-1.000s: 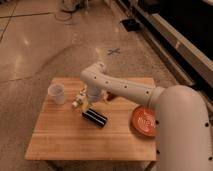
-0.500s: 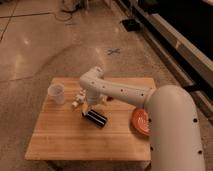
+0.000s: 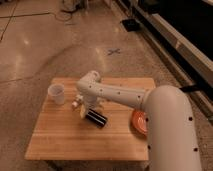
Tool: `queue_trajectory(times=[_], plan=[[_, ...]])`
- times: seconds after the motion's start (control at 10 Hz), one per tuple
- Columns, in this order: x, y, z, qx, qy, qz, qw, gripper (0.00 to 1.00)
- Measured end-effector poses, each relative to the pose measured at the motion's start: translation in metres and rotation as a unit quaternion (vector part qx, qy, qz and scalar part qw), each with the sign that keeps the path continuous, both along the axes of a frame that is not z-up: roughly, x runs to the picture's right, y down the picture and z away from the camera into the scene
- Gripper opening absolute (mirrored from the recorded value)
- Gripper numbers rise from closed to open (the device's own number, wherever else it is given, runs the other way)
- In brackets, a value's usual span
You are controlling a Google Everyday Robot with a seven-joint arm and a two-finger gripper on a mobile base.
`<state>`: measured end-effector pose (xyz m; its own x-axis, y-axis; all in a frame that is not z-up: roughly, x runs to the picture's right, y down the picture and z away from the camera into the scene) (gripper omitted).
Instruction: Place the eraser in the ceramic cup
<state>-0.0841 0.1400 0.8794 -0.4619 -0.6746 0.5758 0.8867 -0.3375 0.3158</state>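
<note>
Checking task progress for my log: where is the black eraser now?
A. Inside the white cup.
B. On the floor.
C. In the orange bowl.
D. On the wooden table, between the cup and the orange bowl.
D: the eraser lies on the table between cup and bowl, with the pincer at its cup-side end.

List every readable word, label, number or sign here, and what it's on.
No readable words, brands or numbers anywhere.
Floor: blue cross-shaped mark, a sign, no lettering.
Eraser: no print legible.
Cup: plain.
Bowl: nothing legible.
Tool, low over the table just left of the eraser: no marking legible.
</note>
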Motion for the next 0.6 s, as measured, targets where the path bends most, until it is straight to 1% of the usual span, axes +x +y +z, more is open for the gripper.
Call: queue_trajectory(times=[0.2,0.3,0.4,0.5,0.6], plan=[[0.0020,0.0035,0.0080,0.005,0.004,-0.014,0.9999,0.79],[0.0025,0.0041,0.0104,0.008,0.005,-0.018,0.9998,0.75],[0.0017,0.0041,0.0115,0.010,0.006,-0.021,0.9997,0.66],[-0.0012,0.0033,0.0119,0.013,0.005,-0.021,0.9997,0.53],[-0.0044,0.0028,0.0110,0.014,0.004,-0.021,0.9997,0.43]])
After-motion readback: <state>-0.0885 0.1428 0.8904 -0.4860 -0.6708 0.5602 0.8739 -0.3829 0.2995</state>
